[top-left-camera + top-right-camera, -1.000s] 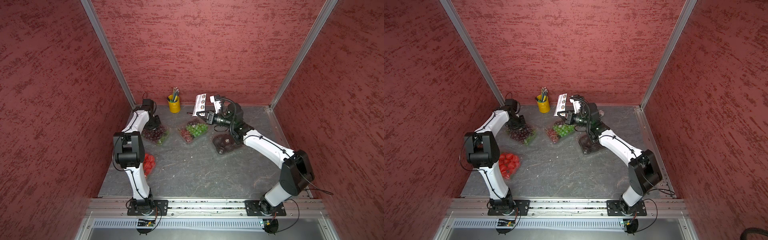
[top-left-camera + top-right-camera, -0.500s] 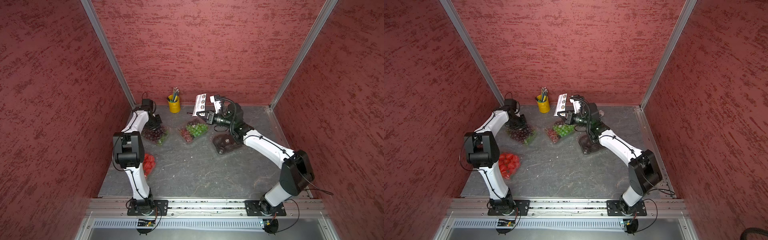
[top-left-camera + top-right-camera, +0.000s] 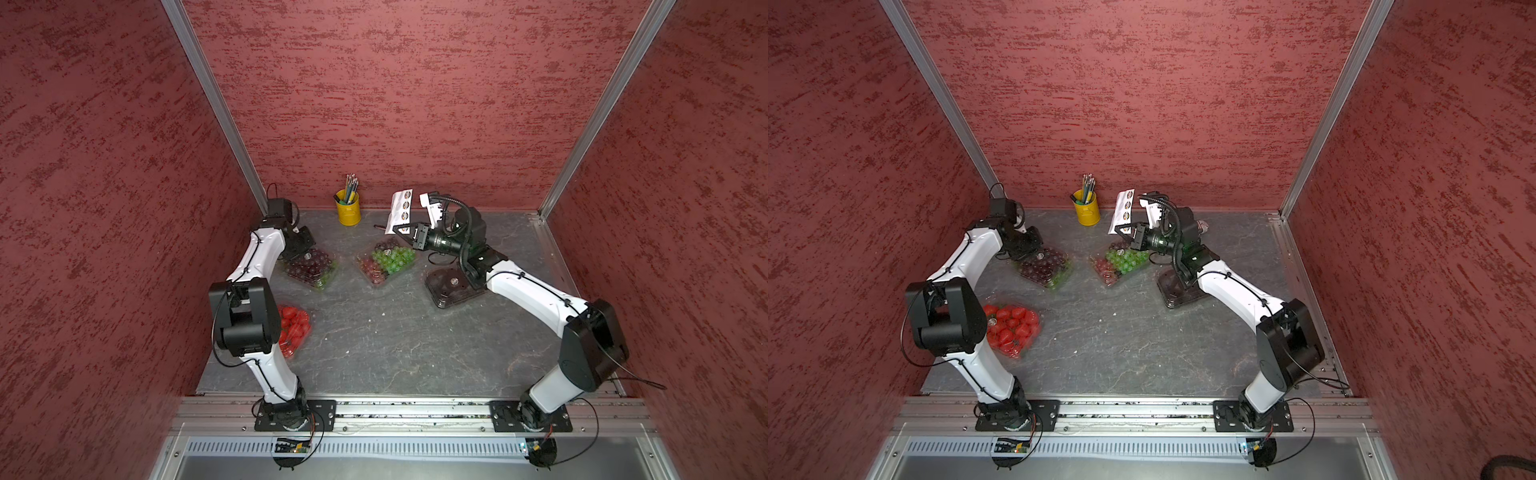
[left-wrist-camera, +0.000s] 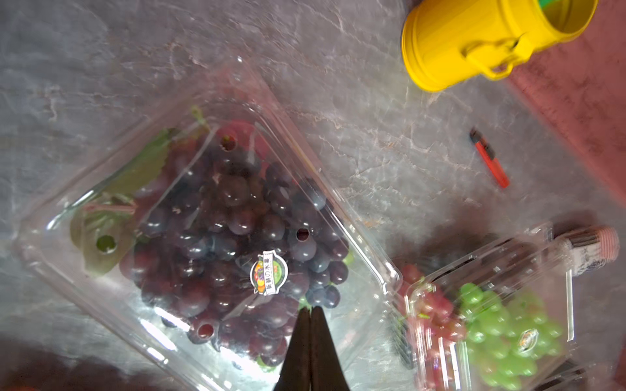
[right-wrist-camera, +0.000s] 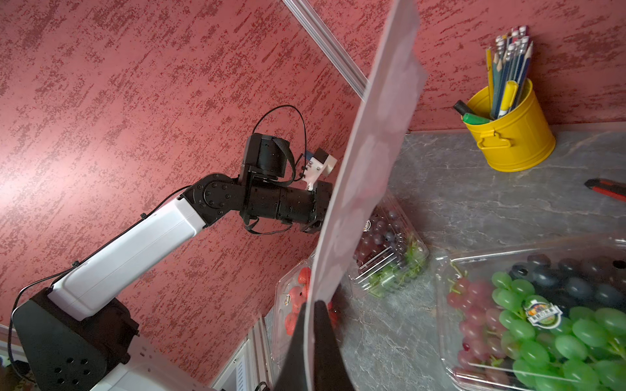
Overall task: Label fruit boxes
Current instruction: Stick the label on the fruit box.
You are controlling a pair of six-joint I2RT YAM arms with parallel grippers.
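In both top views four fruit boxes sit on the table (image 3: 374, 353). The dark grape box (image 3: 309, 268) is at the far left, and the green grape box (image 3: 386, 262) is near it at mid-table. The black tray box (image 3: 453, 289) lies under the right arm. The strawberry box (image 3: 296, 328) is half hidden by the left elbow in a top view; in a top view the strawberry box (image 3: 1013, 328) shows nearly whole. The left gripper (image 3: 305, 248) hangs over the dark grape box, its jaws too small to read here. The right gripper (image 3: 406, 230) holds the sheet (image 3: 401, 208) upright near the cup (image 3: 348, 205), sticker side showing.

The left wrist view shows the left gripper (image 4: 311, 309) with jaws pressed together and empty. Its tips are over the dark grape box (image 4: 203, 220), just beside the lid's round label (image 4: 268, 272); whether they touch the lid I cannot tell. A red cutter (image 4: 489, 162) lies on the table.

The right wrist view shows the right gripper (image 5: 313, 304) clamped on the lower edge of the sheet (image 5: 372, 152), with only the blank back visible. The green grape box (image 5: 542, 338) also carries a label.
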